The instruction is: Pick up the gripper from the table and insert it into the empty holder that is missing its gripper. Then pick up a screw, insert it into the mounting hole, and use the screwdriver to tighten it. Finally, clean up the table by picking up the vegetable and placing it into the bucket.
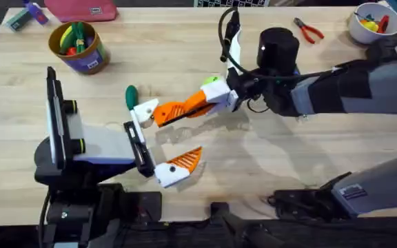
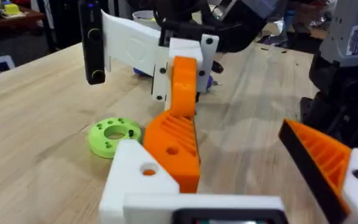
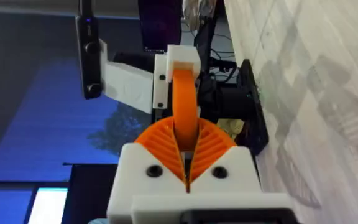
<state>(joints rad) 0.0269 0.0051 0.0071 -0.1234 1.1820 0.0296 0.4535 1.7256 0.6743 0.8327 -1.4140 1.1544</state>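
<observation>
The loose orange gripper (image 1: 178,109) is pinched at its tip by my right gripper (image 1: 209,98), which is shut on it. Its wide ribbed end (image 2: 176,143) lies against the holder (image 1: 143,110), the white upper finger block of my left arm. The right wrist view looks along the orange piece (image 3: 184,109) to that white block (image 3: 166,78). My left gripper (image 1: 167,138) stands wide open, its other finger bearing an orange tip (image 1: 185,162). The dark green vegetable (image 1: 131,96) lies just behind the holder. The bucket (image 1: 81,48) stands at the far left. I cannot make out the screwdriver or a screw.
A lime-green ring (image 2: 114,135) lies on the table beside the right gripper. Red-handled pliers (image 1: 309,29) and a white bowl (image 1: 371,21) sit at the far right. A pink pouch (image 1: 81,8) lies at the back edge. The right arm spans the table's right half.
</observation>
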